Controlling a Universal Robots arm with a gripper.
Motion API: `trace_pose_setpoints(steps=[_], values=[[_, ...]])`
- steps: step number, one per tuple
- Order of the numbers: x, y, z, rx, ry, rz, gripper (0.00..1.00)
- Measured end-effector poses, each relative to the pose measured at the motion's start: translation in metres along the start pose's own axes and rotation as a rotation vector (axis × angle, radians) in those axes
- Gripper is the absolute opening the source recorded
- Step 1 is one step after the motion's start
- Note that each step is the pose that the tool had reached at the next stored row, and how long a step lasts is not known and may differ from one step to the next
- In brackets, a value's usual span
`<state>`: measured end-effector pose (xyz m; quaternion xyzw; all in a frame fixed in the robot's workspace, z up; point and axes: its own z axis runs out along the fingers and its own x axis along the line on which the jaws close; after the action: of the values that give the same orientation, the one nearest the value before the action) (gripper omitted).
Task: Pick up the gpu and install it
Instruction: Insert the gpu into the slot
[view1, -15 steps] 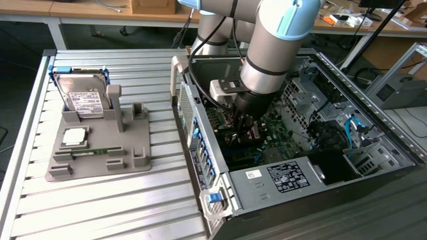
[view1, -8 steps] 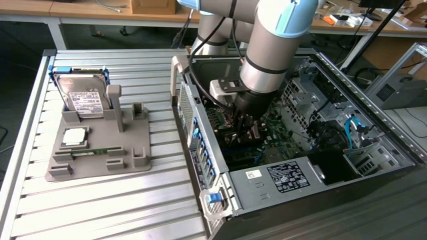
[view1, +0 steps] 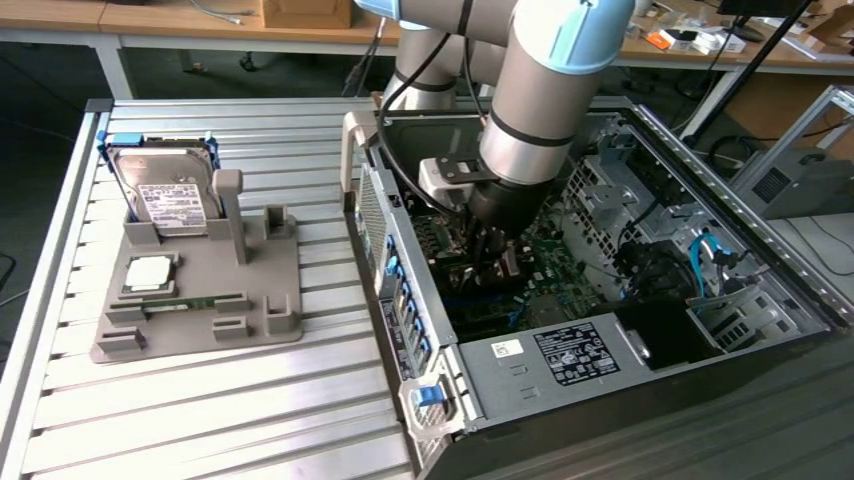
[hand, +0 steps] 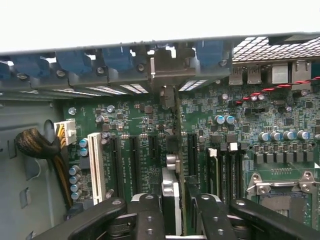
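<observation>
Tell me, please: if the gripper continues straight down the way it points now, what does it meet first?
Probably the motherboard. The gripper points down into the open computer case, shut on the gpu, whose edge seems lined up with an expansion slot. Depth is unclear.

The work surface is a table (view1: 214, 400) of ribbed aluminium slats occupying the left and centre of the exterior view. Along the upper edge of the frame runs a wooden bench (view1: 174, 30) on pale legs, carrying a cardboard box (view1: 307, 12) at upper centre and cluttered small items (view1: 694, 38) at upper right. The floor (view1: 40, 100) at upper left is dark. An aluminium profile frame (view1: 801, 130) stands at the right edge. Lighting is even.
</observation>
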<state>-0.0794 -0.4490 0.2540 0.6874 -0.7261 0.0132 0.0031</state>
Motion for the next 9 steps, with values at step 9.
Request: trace_pose_setpoints(steps=[9], values=[[0.0006, -0.0002, 0.001, -0.0009, -0.0166, 0.0, 0.3]])
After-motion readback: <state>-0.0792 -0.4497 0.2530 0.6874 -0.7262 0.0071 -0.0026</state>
